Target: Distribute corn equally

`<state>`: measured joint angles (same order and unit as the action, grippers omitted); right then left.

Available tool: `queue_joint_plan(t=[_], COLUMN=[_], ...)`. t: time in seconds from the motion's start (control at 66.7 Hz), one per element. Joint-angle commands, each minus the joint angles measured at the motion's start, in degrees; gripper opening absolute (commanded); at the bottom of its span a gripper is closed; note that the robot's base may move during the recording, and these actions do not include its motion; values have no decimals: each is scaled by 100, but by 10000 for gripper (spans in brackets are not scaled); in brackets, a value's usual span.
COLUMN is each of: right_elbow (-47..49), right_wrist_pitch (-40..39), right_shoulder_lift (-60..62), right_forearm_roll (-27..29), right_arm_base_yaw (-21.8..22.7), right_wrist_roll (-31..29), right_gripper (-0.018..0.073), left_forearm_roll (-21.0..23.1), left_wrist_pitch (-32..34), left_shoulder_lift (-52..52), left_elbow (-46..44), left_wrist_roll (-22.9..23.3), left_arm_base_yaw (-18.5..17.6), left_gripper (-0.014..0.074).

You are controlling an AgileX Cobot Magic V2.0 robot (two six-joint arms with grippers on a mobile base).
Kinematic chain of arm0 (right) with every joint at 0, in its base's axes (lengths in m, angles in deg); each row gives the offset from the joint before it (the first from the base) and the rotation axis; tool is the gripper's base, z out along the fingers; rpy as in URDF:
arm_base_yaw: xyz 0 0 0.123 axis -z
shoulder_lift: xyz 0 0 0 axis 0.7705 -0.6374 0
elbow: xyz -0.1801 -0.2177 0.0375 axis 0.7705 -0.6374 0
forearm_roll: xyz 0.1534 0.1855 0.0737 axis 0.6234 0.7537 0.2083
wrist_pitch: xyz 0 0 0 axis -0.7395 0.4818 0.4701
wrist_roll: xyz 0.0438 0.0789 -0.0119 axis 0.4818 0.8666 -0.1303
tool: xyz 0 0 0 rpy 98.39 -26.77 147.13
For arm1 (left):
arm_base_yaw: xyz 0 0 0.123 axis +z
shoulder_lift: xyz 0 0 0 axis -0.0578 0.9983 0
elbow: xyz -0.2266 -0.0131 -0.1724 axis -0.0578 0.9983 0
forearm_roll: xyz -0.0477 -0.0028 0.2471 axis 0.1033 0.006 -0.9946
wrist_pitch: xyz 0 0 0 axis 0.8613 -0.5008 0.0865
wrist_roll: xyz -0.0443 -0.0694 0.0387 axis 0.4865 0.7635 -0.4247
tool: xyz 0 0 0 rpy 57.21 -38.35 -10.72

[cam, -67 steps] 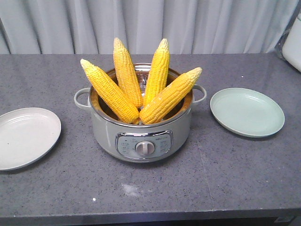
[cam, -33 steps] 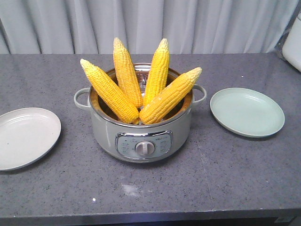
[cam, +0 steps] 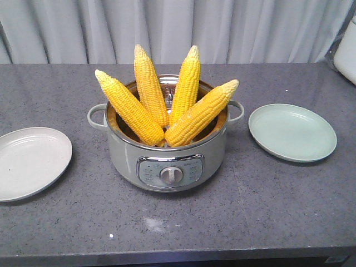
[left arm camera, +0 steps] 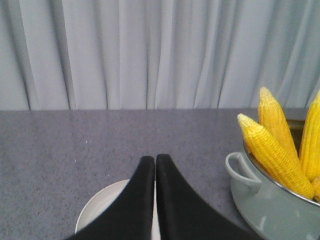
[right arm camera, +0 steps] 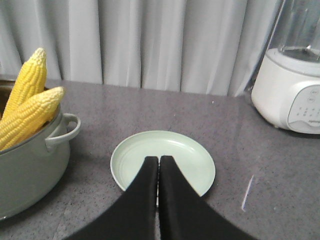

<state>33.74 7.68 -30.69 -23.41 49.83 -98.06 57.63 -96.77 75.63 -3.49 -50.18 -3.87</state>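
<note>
With the corn (cam: 201,111) (four cobs) leaning tip-up in the pot (cam: 122,156) midway along the desk (cam: 267,211), and the left claw (left arm camera: 154,158) and right claw (right arm camera: 159,159) both pressed together and empty, spread one wide and grip an outer cob mid-length.

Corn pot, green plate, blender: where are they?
pot (cam: 125,156): front view, grey front wall.
green plate (right arm camera: 192,162): right wrist view, bare inside beside the rim.
blender (right arm camera: 290,90): right wrist view, white base.

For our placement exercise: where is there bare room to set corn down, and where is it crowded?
Bare: the white plate left of the pot, the green plate right of it, the counter in front. Crowded: the pot's mouth, holding four corn cobs.
</note>
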Motion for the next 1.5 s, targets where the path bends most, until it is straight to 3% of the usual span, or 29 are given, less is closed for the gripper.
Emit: queue_joint_plan(t=[0.0, 0.54, 0.69, 0.839, 0.929, 1.049, 1.199, 1.304, 1.394, 1.484], right_elbow=[593, 753, 753, 753, 753, 753, 753, 771, 772, 836], right_wrist_pitch=[30, 64, 278, 309, 300, 305, 221, 33, -132, -157], right_shoulder_lift=[-548, -2063, -2283, -2386, -2386, -2386, -2399, -2547, -2779, -3058], right_forearm_roll=[18, 25, 30, 224, 376, 575, 1065, 1873, 2732, 3673], right_arm_base_yaw=[20, 20, 20, 20, 20, 20, 20, 20, 20, 20], right_wrist_roll=[-30, -30, -30, -30, -30, -45, -344, -1006, -1665, -2593], right_gripper=[-5, 8, 148, 434, 599, 715, 717, 699, 683, 672], left_forearm_roll=[58, 149, 256, 546, 915, 1750, 2920, 3572, 3878, 3901], left_wrist_pitch=[-282, -621, -627, -640, -731, -831, -950, -1103, -1114, -1119], left_shoulder_lift=[593, 1854, 2010, 2037, 2037, 2037, 2037, 2037, 2037, 2037], left_elbow=[-619, -701, -701, -701, -701, -701, -701, -701, -701, -701], left_wrist_roll=[15, -24, -343, -677, -1247, -2163, -3181, -3781, -4054, -4119], left_arm_base_yaw=[14, 8, -4, -4, -4, -4, -8, -8, -8, -8], left_gripper=[-6, 21, 185, 453, 580, 643, 623, 597, 576, 569])
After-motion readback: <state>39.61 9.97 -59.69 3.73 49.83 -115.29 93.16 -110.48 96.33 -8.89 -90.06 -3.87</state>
